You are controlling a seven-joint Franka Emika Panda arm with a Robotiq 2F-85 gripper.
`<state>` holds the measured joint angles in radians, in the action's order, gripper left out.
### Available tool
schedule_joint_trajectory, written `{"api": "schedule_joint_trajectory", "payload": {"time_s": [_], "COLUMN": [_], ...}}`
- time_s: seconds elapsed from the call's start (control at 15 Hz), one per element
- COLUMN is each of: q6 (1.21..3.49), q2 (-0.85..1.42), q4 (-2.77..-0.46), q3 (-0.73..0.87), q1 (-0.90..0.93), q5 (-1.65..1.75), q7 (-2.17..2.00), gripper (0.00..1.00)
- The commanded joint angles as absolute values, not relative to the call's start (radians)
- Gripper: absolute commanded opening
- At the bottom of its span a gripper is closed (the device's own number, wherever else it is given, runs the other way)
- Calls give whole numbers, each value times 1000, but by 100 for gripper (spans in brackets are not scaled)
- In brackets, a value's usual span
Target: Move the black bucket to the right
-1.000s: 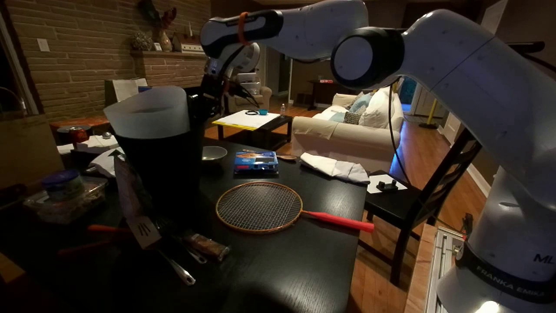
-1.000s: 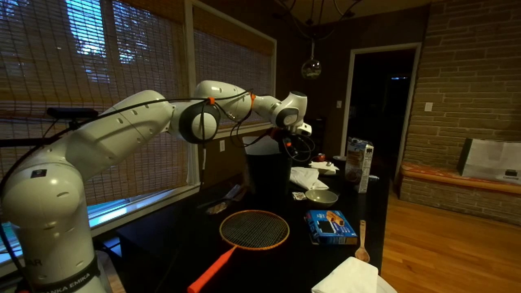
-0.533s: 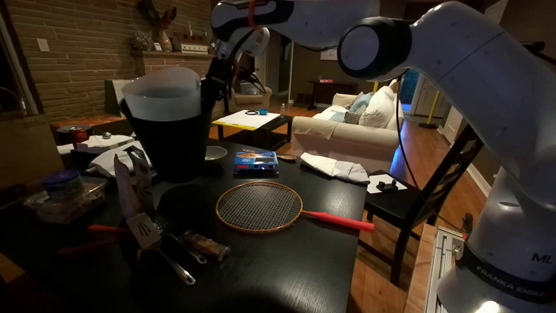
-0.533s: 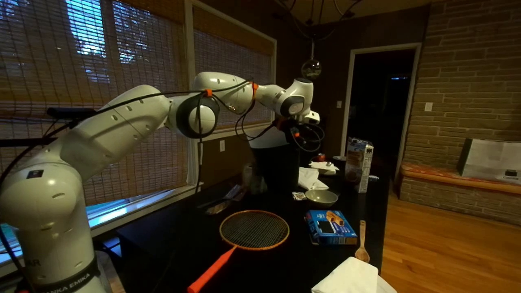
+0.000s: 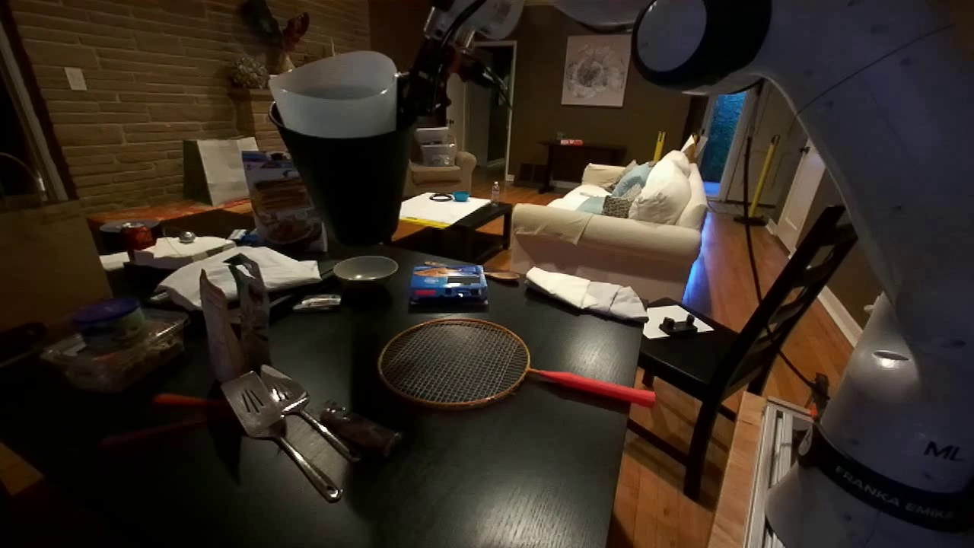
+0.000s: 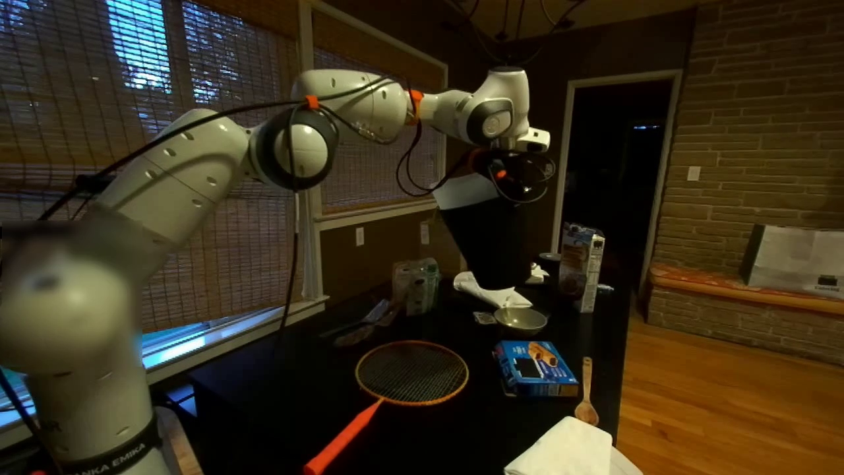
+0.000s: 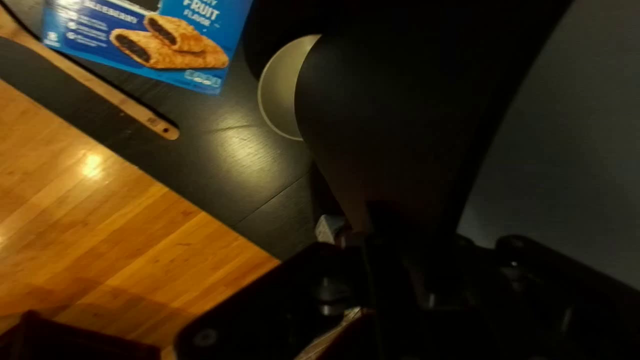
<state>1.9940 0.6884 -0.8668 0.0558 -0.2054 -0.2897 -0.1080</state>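
The black bucket (image 5: 346,179) hangs in the air above the far part of the table, with its pale rim band at the top. In an exterior view the bucket (image 6: 489,241) tilts, its base swung to the right. It fills much of the wrist view (image 7: 380,110). My gripper (image 5: 411,95) is at the bucket's rim, with its jaws closed on the wall. In the wrist view the gripper (image 7: 405,250) is very dark, with bucket wall running between the fingers; the exact contact is hard to see.
A bowl (image 5: 365,270), a white cloth (image 5: 236,274) and a cereal box (image 6: 580,267) stand near the bucket. A blue box (image 6: 535,369), a racket (image 5: 455,361), a wooden spoon (image 6: 587,396) and metal spatulas (image 5: 281,418) lie on the table.
The bucket has risen off the table and moved to the right in both exterior views with my gripper, and it tilts more. The bowl, cloth and cereal box are more uncovered.
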Motion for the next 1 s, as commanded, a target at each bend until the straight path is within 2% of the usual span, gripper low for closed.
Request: {"api": "schedule_joint_trajectory", "payload": {"time_s": [0.0, 0.07, 0.27, 0.33, 0.4, 0.93], "q6": [2006, 2005, 1996, 1997, 2003, 2273], "q2": [654, 632, 649, 659, 652, 398], "q4": [-902, -926, -928, -928, -951, -1383], "q3": [81, 94, 94, 92, 97, 280], "q1": [-205, -207, -204, -200, -205, -166], "q5": [-285, -283, -283, -283, -289, -275], "q7": [-138, -139, -131, -131, -142, -325], "gripper": [2, 8, 8, 2, 2, 2]}}
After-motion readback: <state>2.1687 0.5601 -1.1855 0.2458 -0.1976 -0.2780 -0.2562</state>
